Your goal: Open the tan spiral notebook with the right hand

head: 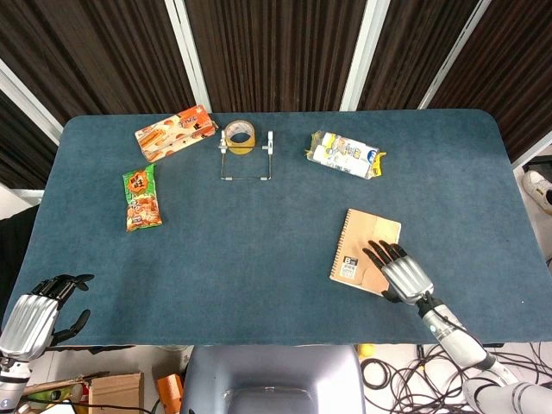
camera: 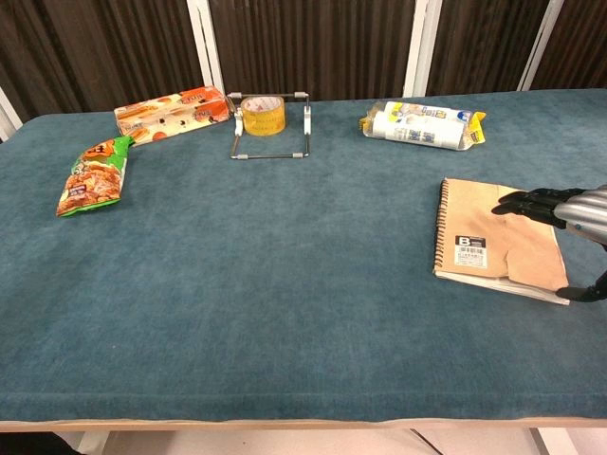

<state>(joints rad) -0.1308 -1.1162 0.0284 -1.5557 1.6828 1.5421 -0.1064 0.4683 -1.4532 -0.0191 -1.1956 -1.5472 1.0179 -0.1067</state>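
The tan spiral notebook point(head: 362, 244) point(camera: 493, 239) lies closed on the blue table, right of centre, with its spiral along the left side and a white label near the lower left corner. My right hand point(head: 399, 271) point(camera: 565, 227) hovers over its right half, fingers spread and pointing left across the cover, thumb low by the near right corner. Whether the fingertips touch the cover I cannot tell. My left hand point(head: 34, 315) is held up above the table's near left edge, fingers apart, holding nothing; the chest view does not show it.
Along the far side lie an orange snack box point(head: 175, 132), a yellow tape roll point(head: 239, 136) in a wire stand point(head: 247, 164), and a white-and-yellow packet point(head: 346, 154). A green-and-orange snack bag point(head: 141, 197) lies at the left.
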